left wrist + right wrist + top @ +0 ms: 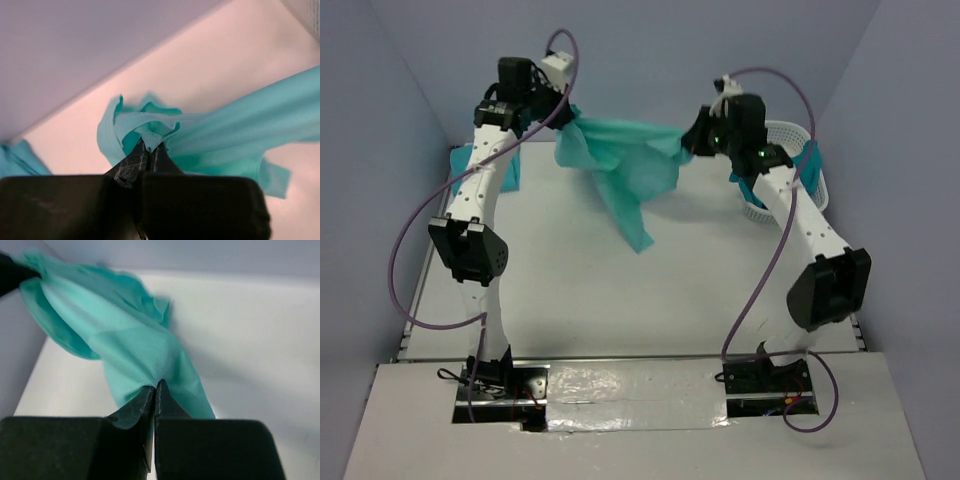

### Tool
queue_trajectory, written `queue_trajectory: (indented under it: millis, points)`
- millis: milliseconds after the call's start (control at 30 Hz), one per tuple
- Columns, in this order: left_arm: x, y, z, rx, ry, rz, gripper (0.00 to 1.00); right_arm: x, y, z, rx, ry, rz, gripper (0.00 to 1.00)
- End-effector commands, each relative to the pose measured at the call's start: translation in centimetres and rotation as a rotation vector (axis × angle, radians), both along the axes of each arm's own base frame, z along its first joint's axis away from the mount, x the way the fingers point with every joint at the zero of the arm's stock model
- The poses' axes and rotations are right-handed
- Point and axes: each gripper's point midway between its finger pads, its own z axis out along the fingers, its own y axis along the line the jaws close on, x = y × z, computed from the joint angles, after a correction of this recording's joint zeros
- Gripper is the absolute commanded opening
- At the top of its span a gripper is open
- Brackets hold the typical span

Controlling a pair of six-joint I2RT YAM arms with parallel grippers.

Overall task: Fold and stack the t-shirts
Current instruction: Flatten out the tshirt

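A teal t-shirt [620,160] hangs in the air at the back of the table, stretched between my two grippers, with one end drooping towards the tabletop. My left gripper [565,115] is shut on its bunched left edge; the left wrist view shows the fingertips [149,145] pinching a fold of that t-shirt [240,120]. My right gripper [688,140] is shut on the right edge, and in the right wrist view the closed gripper [156,387] bites into the cloth [130,340]. A second teal t-shirt [510,165] lies at the back left, behind the left arm.
A white lattice basket [790,135] stands at the back right beside the right arm, with teal cloth [810,165] draped over its rim. Blue-grey walls close in the back and both sides. The white tabletop [620,300] spreads below the hanging shirt.
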Motion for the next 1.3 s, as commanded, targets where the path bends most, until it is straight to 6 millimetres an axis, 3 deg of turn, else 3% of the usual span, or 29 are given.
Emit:
queue_trajectory:
  millis: [0,33,67,100,200,233,300,333,367,400,433,467,500,567,600,633,667,700,767,800,867,933,1000,1133,1267]
  points:
    - [1.6,1.1,8.5,-0.168,-0.208,0.038,0.0,2.9,-0.5,6.6,-0.093,-0.132,0.027,0.0]
    - [1.8,0.8,11.1,-0.196,-0.307,0.007,0.0,3.1,-0.9,10.1,-0.098,-0.198,0.016,0.0]
    - [1.4,0.8,13.1,-0.203,-0.353,-0.006,0.0,3.3,-1.6,11.0,-0.119,-0.219,-0.016,0.0]
    - [1.2,0.9,13.9,-0.208,-0.359,-0.024,0.0,2.9,-2.3,12.1,-0.15,-0.252,-0.028,0.0]
    - [0.1,1.1,12.3,-0.233,-0.298,-0.063,0.0,1.7,-4.1,12.0,-0.212,-0.274,-0.084,0.0]
    - [-0.6,0.4,8.3,-0.245,-0.195,-0.116,0.0,0.1,-4.7,11.0,-0.235,-0.274,-0.095,0.0]
    - [-3.0,-0.1,6.3,-0.239,-0.141,-0.173,0.0,-1.7,-5.3,9.4,-0.265,-0.264,-0.109,0.0]
    - [-4.4,-0.3,1.7,-0.242,-0.024,-0.188,0.0,-4.1,-4.4,6.8,-0.286,-0.245,-0.067,0.0]
    - [-6.4,-0.4,1.4,-0.252,-0.007,-0.22,0.03,-5.4,-3.7,5.4,-0.301,-0.237,-0.045,0.0]
    - [-7.7,-0.4,-0.3,-0.234,0.023,-0.242,0.05,-6.5,-3.7,3.5,-0.34,-0.217,-0.065,0.0]
    - [-10.2,0.0,-4.1,-0.201,0.095,-0.263,0.1,-9.4,-1.7,-0.9,-0.364,-0.158,0.004,0.0]
    - [-11.7,0.3,-6.3,-0.175,0.136,-0.274,0.12,-10.7,-1.1,-3.5,-0.371,-0.109,0.019,0.0]
    - [-14.1,0.8,-10.8,-0.15,0.242,-0.27,0.13,-12.9,-0.7,-9.0,-0.4,-0.003,0.062,0.0]
    - [-17.3,2.8,-14.4,-0.018,0.302,-0.286,0.26,-16.7,1.4,-14.2,-0.398,0.113,0.124,0.0]
    - [-19.7,3.7,-17.5,0.029,0.393,-0.275,0.31,-18.7,1.1,-18.1,-0.432,0.184,0.141,0.01]
    - [-21.6,4.8,-18.9,0.091,0.448,-0.286,0.52,-20.1,1.4,-20.3,-0.446,0.237,0.166,0.14]
    - [-22.6,6.8,-20.5,0.183,0.505,-0.236,0.64,-21.2,1.5,-21.8,-0.412,0.318,0.154,0.49]
    - [-23.9,7.7,-21.6,0.224,0.57,-0.228,0.72,-22.2,1.3,-22.8,-0.418,0.365,0.165,0.57]
    - [-26.0,9.3,-21.1,0.269,0.664,-0.209,0.79,-22.5,1.3,-22.4,-0.397,0.392,0.145,0.65]
    - [-26.0,9.7,-20.5,0.272,0.672,-0.192,0.96,-22.4,1.5,-21.6,-0.377,0.395,0.134,0.68]
    - [-25.9,9.8,-17.8,0.243,0.654,-0.163,0.99,-22.1,2.1,-19.3,-0.322,0.394,0.109,0.73]
    - [-25.2,10.0,-15.6,0.219,0.606,-0.106,0.99,-22.5,2.3,-18.5,-0.27,0.412,0.086,0.77]
    - [-25.5,9.8,-14.0,0.141,0.561,-0.102,0.99,-23.1,2.2,-18.9,-0.205,0.468,0.028,0.77]
    - [-27.4,8.8,-13.6,0.093,0.559,-0.138,0.99,-24.5,0.6,-22.1,-0.185,0.589,-0.103,0.76]
    - [-26.6,7.3,-14.8,0.33,0.48,-0.128,0.99,-24.4,0.8,-24.3,-0.195,0.658,-0.155,0.75]
